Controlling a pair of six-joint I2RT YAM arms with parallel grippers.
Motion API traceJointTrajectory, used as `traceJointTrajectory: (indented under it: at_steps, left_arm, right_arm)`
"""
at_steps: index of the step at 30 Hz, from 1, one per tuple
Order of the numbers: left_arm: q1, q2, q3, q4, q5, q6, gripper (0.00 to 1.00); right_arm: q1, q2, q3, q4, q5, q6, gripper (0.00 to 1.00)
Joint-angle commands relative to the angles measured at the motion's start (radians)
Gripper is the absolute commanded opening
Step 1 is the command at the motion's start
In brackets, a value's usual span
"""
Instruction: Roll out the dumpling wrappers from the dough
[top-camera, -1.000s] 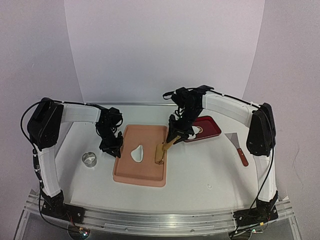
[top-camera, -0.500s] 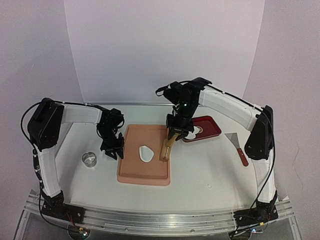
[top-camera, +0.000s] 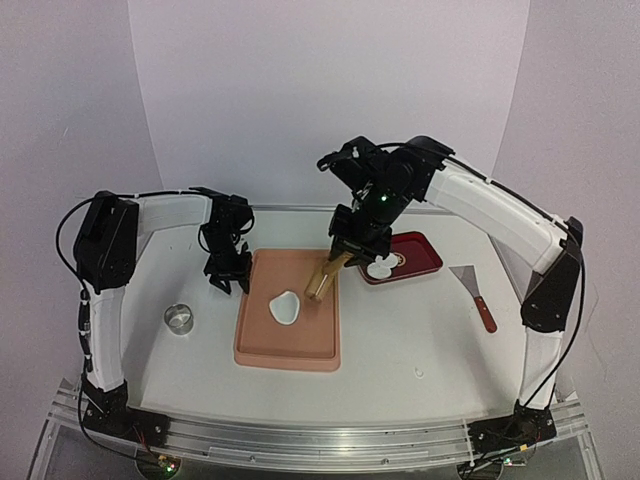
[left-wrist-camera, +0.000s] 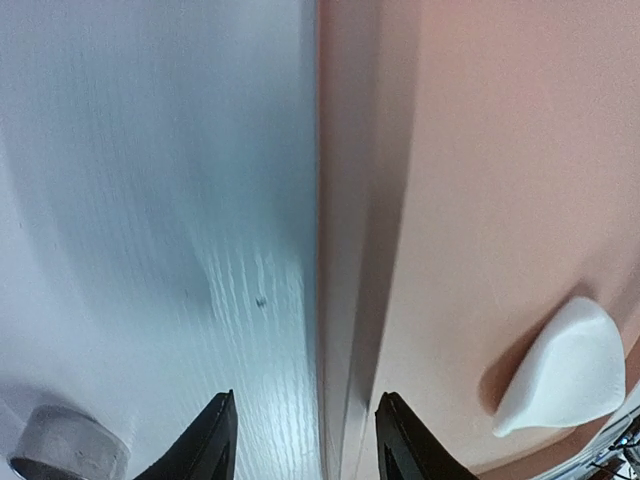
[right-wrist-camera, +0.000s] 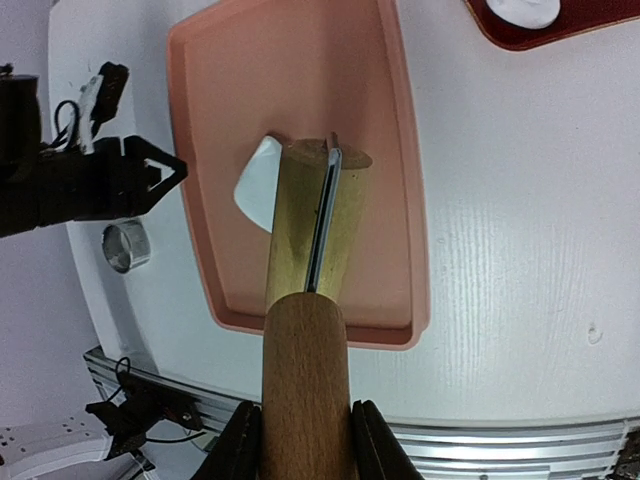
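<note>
The dough (top-camera: 283, 307) is an irregular flat white piece on the pink board (top-camera: 290, 345); it also shows in the left wrist view (left-wrist-camera: 560, 370) and the right wrist view (right-wrist-camera: 255, 185). My right gripper (top-camera: 350, 255) (right-wrist-camera: 305, 425) is shut on the wooden rolling pin (top-camera: 322, 280) (right-wrist-camera: 305, 370) and holds it tilted, its low end by the dough's right edge. My left gripper (top-camera: 228, 278) (left-wrist-camera: 306, 394) is open, its jaws astride the board's left rim (left-wrist-camera: 345, 300). One round white wrapper (top-camera: 380, 268) (right-wrist-camera: 520, 10) lies in the red tray (top-camera: 415, 250).
A metal ring cutter (top-camera: 180, 318) (right-wrist-camera: 125, 245) stands on the table left of the board. A scraper with a red handle (top-camera: 477, 295) lies at the right. The red tray sits just to the right of the board's back right corner.
The right arm has risen and swung the rolling pin back and left over the board. The board has turned and shifted a little. The left gripper has moved farther back along the board's left rim.
</note>
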Motion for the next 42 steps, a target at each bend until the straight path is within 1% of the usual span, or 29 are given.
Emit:
traceJointTrajectory:
  at_steps: [1,4,9,11,13,16,18,22,26,30,32,33,37,38,39,41,42]
  left_arm:
    - [0.037,0.087,0.107,-0.023,-0.040,0.075,0.48]
    - [0.063,0.172,0.172,-0.021,-0.032,0.089,0.43]
    - [0.070,0.205,0.180,-0.012,-0.017,0.077,0.39]
    - [0.070,0.183,0.146,0.007,-0.007,0.048,0.38]
    - [0.070,0.155,0.091,0.013,-0.021,0.007,0.34]
    - [0.069,0.121,0.026,0.022,-0.017,-0.048,0.30]
    - [0.070,0.078,-0.027,0.043,-0.009,-0.082,0.29]
    - [0.069,0.009,-0.128,0.063,-0.004,-0.133,0.29]
    - [0.066,-0.070,-0.245,0.089,0.017,-0.175,0.28]
    - [0.038,-0.152,-0.359,0.108,0.047,-0.229,0.29]
    - [0.029,-0.171,-0.382,0.109,0.064,-0.248,0.29]
    - [0.006,-0.204,-0.409,0.110,0.085,-0.280,0.29]
    - [-0.054,-0.256,-0.449,0.112,0.137,-0.344,0.31]
    - [-0.059,-0.259,-0.451,0.113,0.142,-0.348,0.31]
    - [-0.084,-0.274,-0.464,0.116,0.165,-0.364,0.32]
    - [-0.106,-0.288,-0.459,0.112,0.171,-0.364,0.34]
    - [-0.114,-0.314,-0.438,0.069,0.152,-0.350,0.37]
  right_arm:
    - [0.047,-0.021,-0.033,0.153,-0.002,0.111,0.00]
    - [0.063,-0.014,-0.047,0.159,-0.004,0.106,0.00]
    - [0.063,-0.055,-0.144,0.185,0.010,0.118,0.00]
    - [0.063,-0.064,-0.189,0.205,-0.003,0.122,0.00]
    - [0.060,-0.056,-0.232,0.221,-0.040,0.137,0.00]
    - [0.053,-0.026,-0.247,0.244,-0.093,0.128,0.00]
    - [0.052,-0.005,-0.254,0.239,-0.083,0.118,0.00]
    - [0.033,-0.015,-0.358,0.240,-0.084,0.127,0.00]
    - [-0.004,-0.033,-0.423,0.232,-0.060,0.068,0.00]
    - [-0.081,-0.011,-0.450,0.212,-0.043,-0.035,0.00]
    - [-0.099,0.009,-0.437,0.204,-0.042,-0.074,0.00]
    - [-0.119,0.047,-0.364,0.163,-0.015,-0.144,0.00]
    - [-0.132,0.133,-0.172,0.064,0.040,-0.251,0.00]
    - [-0.132,0.140,-0.156,0.058,0.039,-0.261,0.00]
    - [-0.132,0.176,-0.091,0.031,0.035,-0.303,0.00]
    - [-0.132,0.194,-0.046,0.007,0.037,-0.331,0.00]
    - [-0.132,0.202,0.009,-0.032,0.037,-0.357,0.00]
